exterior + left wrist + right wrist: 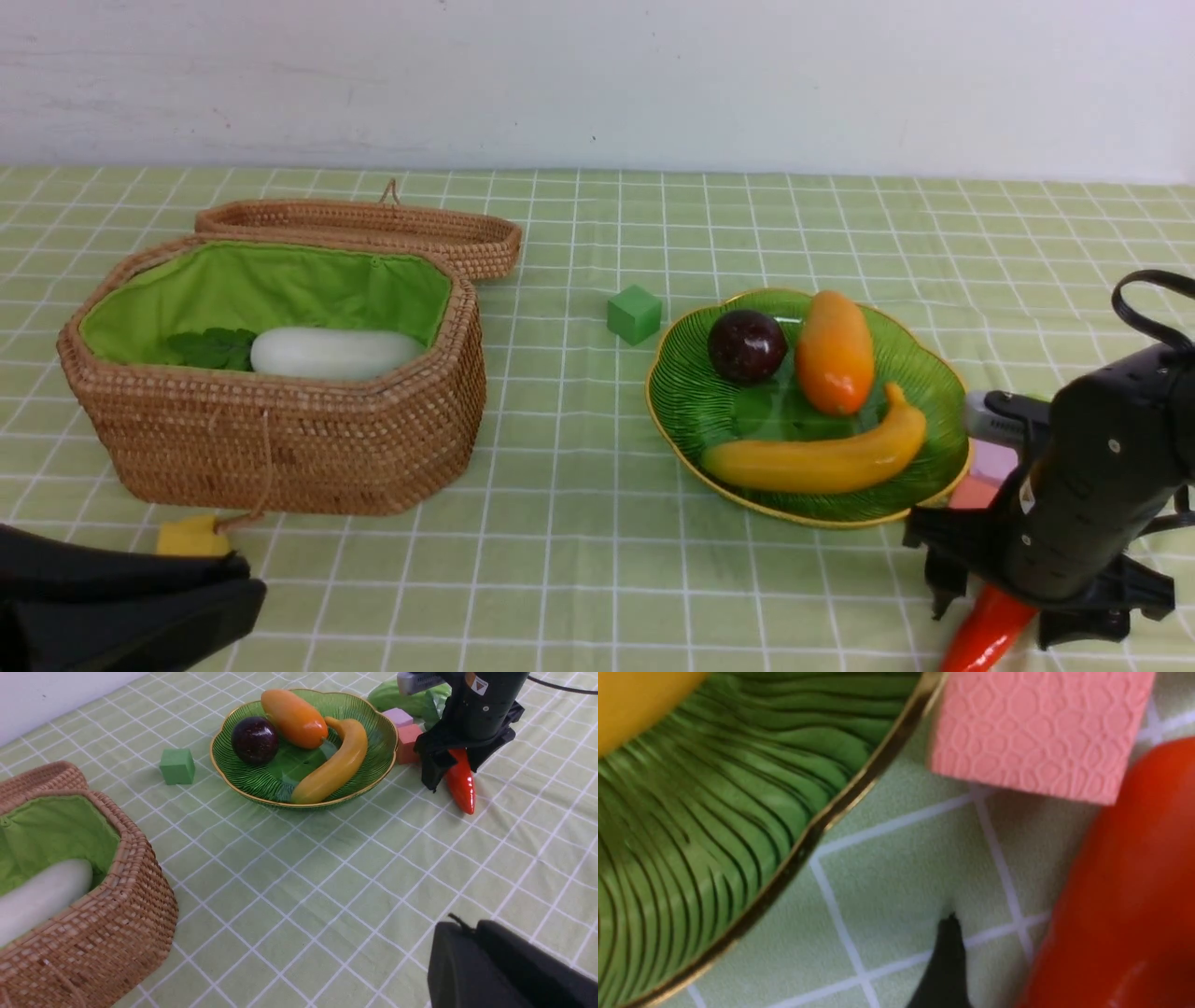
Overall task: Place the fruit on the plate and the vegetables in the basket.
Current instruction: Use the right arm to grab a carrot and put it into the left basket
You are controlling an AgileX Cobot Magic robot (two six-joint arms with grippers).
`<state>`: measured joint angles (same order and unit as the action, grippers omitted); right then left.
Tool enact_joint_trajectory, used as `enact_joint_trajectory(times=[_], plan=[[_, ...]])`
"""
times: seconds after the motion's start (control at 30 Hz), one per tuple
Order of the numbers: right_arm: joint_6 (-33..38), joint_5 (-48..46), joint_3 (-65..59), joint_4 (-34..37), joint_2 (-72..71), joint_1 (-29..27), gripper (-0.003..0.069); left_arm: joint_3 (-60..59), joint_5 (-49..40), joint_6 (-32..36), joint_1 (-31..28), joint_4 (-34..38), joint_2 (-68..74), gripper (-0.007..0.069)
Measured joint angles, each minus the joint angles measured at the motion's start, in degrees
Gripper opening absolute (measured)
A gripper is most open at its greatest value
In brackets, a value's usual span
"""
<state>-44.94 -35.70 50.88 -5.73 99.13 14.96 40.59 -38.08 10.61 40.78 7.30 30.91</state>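
Note:
The green plate (pixel 695 411) holds a dark-purple mangosteen (pixel 746 346), an orange mango (pixel 834 352) and a yellow banana (pixel 822 457). In the open wicker basket (pixel 280 448) lies a white radish (pixel 336 353). A red chili pepper lies on the cloth right of the plate. My right gripper (pixel 999 625) stands open astride it, one fingertip (pixel 948 956) on the cloth a little apart from the pepper (pixel 1120 896). A light-green gourd (pixel 411 700) lies behind that arm. My left gripper (pixel 467 926) is shut and empty, raised at the front left.
Two pink foam cubes (pixel 407 739) sit between the plate (pixel 261 781) and the pepper (pixel 460 781). A green cube (pixel 635 314) lies left of the plate, a yellow one (pixel 191 537) at the basket's front. The basket lid (pixel 373 229) lies open behind it.

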Motion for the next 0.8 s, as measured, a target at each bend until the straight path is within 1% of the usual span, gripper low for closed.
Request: enact_joint_trajectory(times=[0.07, 0.1, 0.13, 0.17, 0.2, 0.27, 0.3, 0.37, 0.53, 0.67, 0.73, 0.8], plan=[[0.0, -0.2, 0.21, 0.41, 0.12, 0.0, 0.0505, 0.0, 0.0, 0.0, 0.0, 0.63, 0.0, 0.0038], [0.0, -0.25, 0.21, 0.42, 0.18, 0.0, 0.0484, 0.0, -0.06, 0.0, 0.0, 0.89, 0.0, 0.0038], [0.0, -0.25, 0.25, 0.46, 0.18, 0.0, 0.0479, 0.0, -0.06, 0.0, 0.0, 1.07, 0.0, 0.0038], [0.0, -0.25, 0.25, 0.54, 0.18, -0.05, 0.0432, 0.0, -0.28, 0.37, 0.0, 1.78, 0.0, 0.0038], [0.0, -0.25, 0.25, 0.53, 0.18, -0.05, 0.0422, 0.0, -0.28, 0.37, 0.0, 1.78, 0.0, 0.0038], [0.0, -0.25, 0.25, 0.59, 0.18, -0.11, 0.0371, 0.0, -0.45, 1.85, 0.0, 3.47, 0.0, 0.0038], [0.0, -0.3, 0.25, 0.59, 0.18, -0.11, 0.0367, 0.0, -0.45, 2.14, 0.0, 3.47, 0.0, 0.0038], [0.81, -0.48, 0.32, 0.71, 0.22, -0.11, 0.0316, 0.0, -0.45, 4.01, 0.0, 5.33, 0.0, 0.0038], [2.75, -0.75, 0.41, 1.4, 0.22, -0.26, 0.0302, 0.0, -0.45, 6.62, 0.0, 7.18, 0.0, 0.0038], [6.33, -1.11, 0.4, 2.23, -0.59, -0.52, 0.0302, 0.0, -0.49, 7.26, 0.0, 7.42, 0.0, 0.0039], [7.59, -2.9, 0.05, 2.73, -1.56, -0.52, 0.0298, 0.0, -0.63, 7.38, 0.0, 7.46, 0.0, 0.0039], [8.96, -8.18, -0.74, 3.76, -3.7, -0.35, 0.0294, 0.0, -1.13, 7.38, 0.0, 7.46, 0.0, 0.0039]])
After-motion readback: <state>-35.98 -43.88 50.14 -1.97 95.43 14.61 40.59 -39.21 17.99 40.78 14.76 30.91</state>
